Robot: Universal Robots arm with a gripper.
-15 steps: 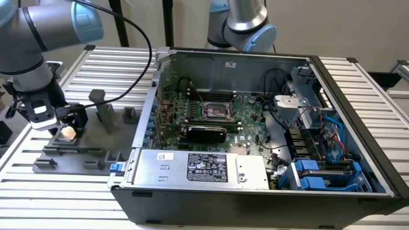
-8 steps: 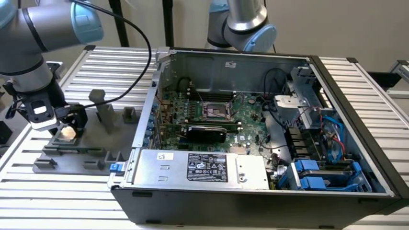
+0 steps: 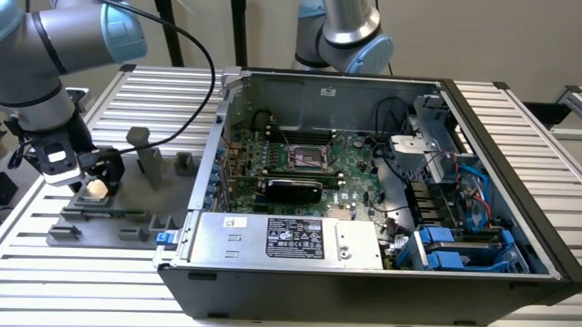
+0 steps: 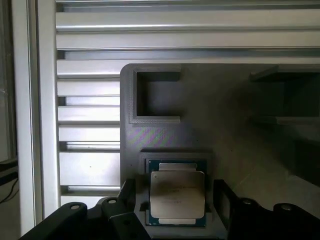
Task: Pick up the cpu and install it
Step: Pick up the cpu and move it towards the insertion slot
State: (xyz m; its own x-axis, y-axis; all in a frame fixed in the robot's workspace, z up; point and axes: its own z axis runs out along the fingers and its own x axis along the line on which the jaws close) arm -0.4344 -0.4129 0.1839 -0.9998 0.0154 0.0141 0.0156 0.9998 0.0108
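the grey plastic fixture plate [image 3: 123, 208] lies on the slatted aluminium table [image 3: 73, 272], towards the exterior view's left. one of its shallow square pockets holds the cpu [image 4: 177, 196], lying flat with its pale silver metal lid up and a thin tan-and-green rim showing around it. just beside that pocket, the plate has a second, rectangular pocket [image 4: 157, 97] with finely ribbed walls. the gripper [image 4: 177, 212] hangs low over the cpu, released: its two black fingers [image 4: 226, 202] stand one on each side of the chip's pocket, apart from the chip, gripping nothing.

one open computer case [image 3: 509, 170], dark sheet metal, lies on its side. in it sit one green motherboard [image 3: 355, 170] carrying a square black-and-metal socket frame [image 3: 307, 157], one silver boxy power supply [image 3: 282, 238] with a black label, and blue plastic drive holders [image 3: 454, 248] in the corner at the exterior view's right.

several grey upright blocks [image 3: 150, 163] rise from the fixture plate. a second grey-and-blue robot arm [image 3: 350, 37] stands behind the case.
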